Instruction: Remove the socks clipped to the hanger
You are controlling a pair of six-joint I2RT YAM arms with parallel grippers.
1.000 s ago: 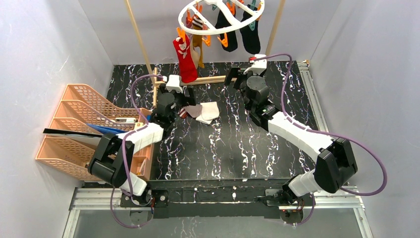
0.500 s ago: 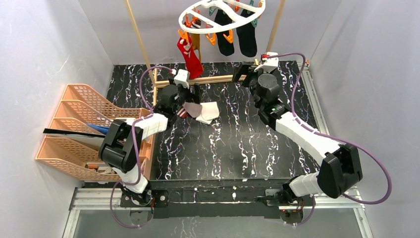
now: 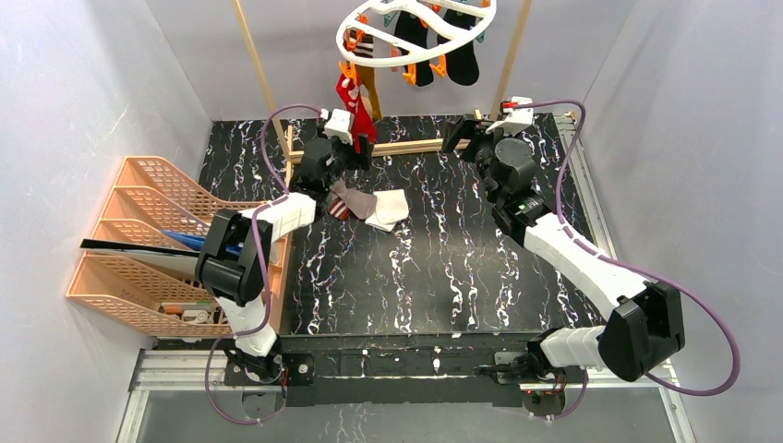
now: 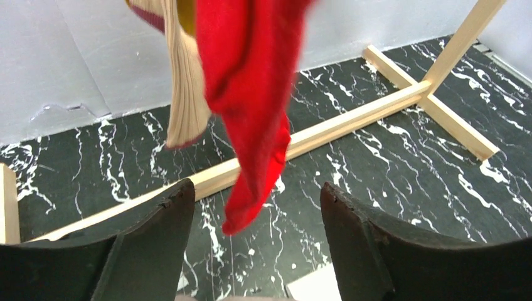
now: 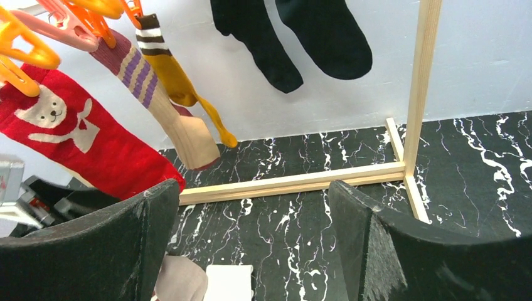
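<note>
Left gripper (image 4: 254, 197): jaws apart, gripping nothing; toe of red sock (image 4: 251, 94) dangles between them. Sock clipped to hanger (image 3: 392, 62), far centre, beside black socks (image 5: 301, 37). Right gripper (image 5: 251, 188): spread wide, empty. Loose socks (image 3: 374, 208) on table (image 3: 443, 277).

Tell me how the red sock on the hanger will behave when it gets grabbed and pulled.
Probably floppy: the red sock hangs limp and creased, so it should fold between the fingers of the left end effector. Held only by an orange clip, it may swing or stretch before releasing.
</note>
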